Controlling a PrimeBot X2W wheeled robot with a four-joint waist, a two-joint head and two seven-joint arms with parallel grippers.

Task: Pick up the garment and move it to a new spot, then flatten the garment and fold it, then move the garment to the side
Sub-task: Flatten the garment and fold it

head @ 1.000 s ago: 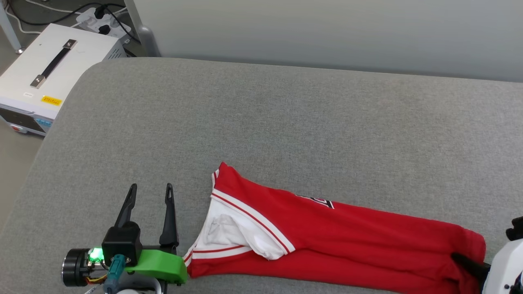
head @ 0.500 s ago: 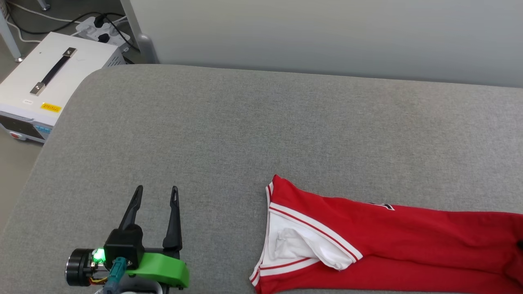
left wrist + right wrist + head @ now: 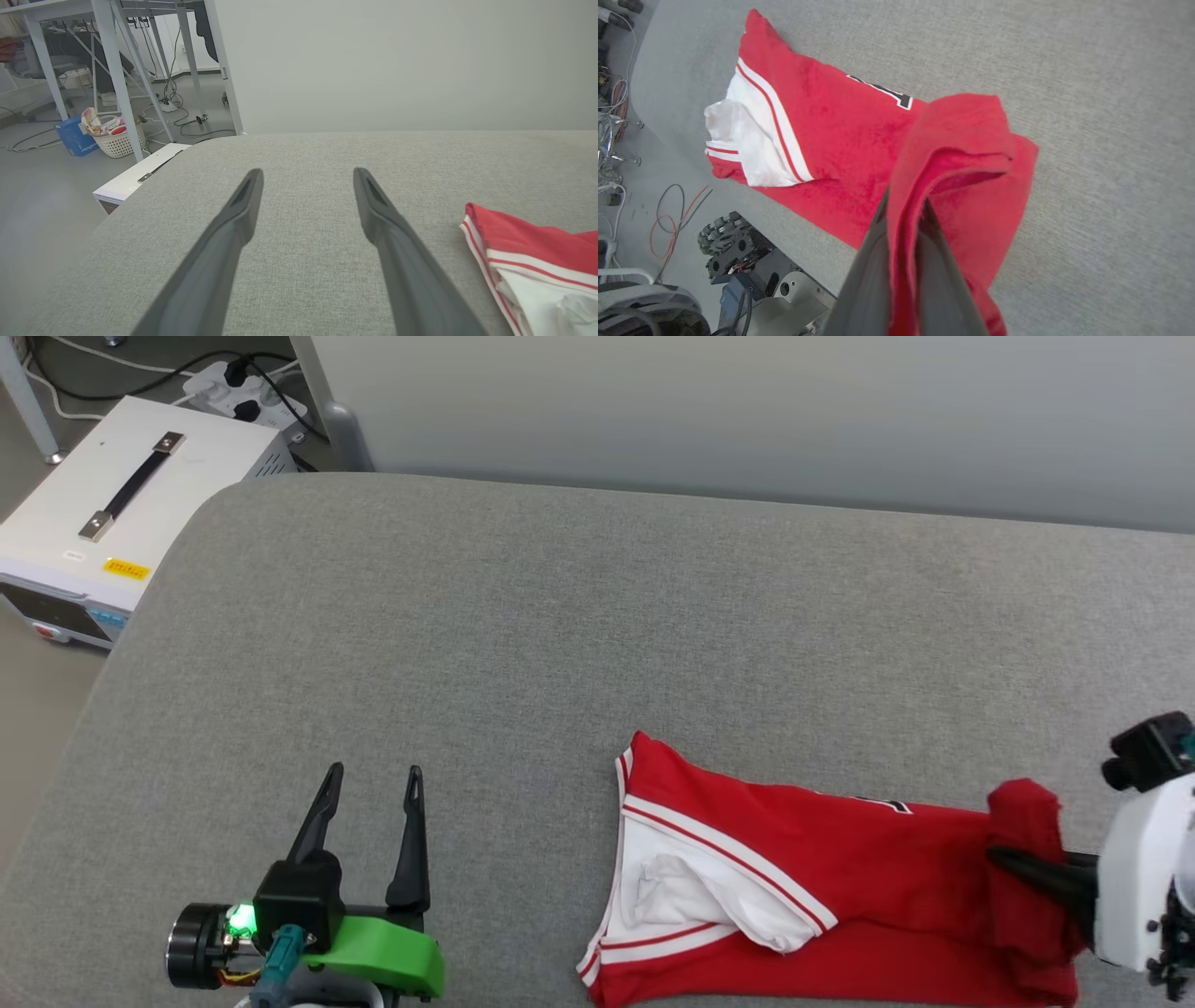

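Left pincer (image 3: pixel 374 769) low at my near left, fingers spread wide, holding nothing. Right pincer (image 3: pixel 1013 861) clamped on a bunched, raised red fold at the right end of the garment (image 3: pixel 840 840). The rest lies on the grey counter (image 3: pixel 560 616), white sleeve leftward. Beyond the far-left corner: white box (image 3: pixel 121 513) on the floor.

My red jersey-style T-shirt (image 3: pixel 868 868) lies gathered into a long, narrow band, running from my right gripper (image 3: pixel 1006 859) toward my left gripper (image 3: pixel 373 773) and ending well apart from it. The end at my right gripper is pinched between the two fingers and raised in a bunched fold; the rest lies flat. At the opposite end a crumpled white sleeve shows, edged with white-and-red striped trim. A sliver of black, white-outlined print peeks out along the far edge.
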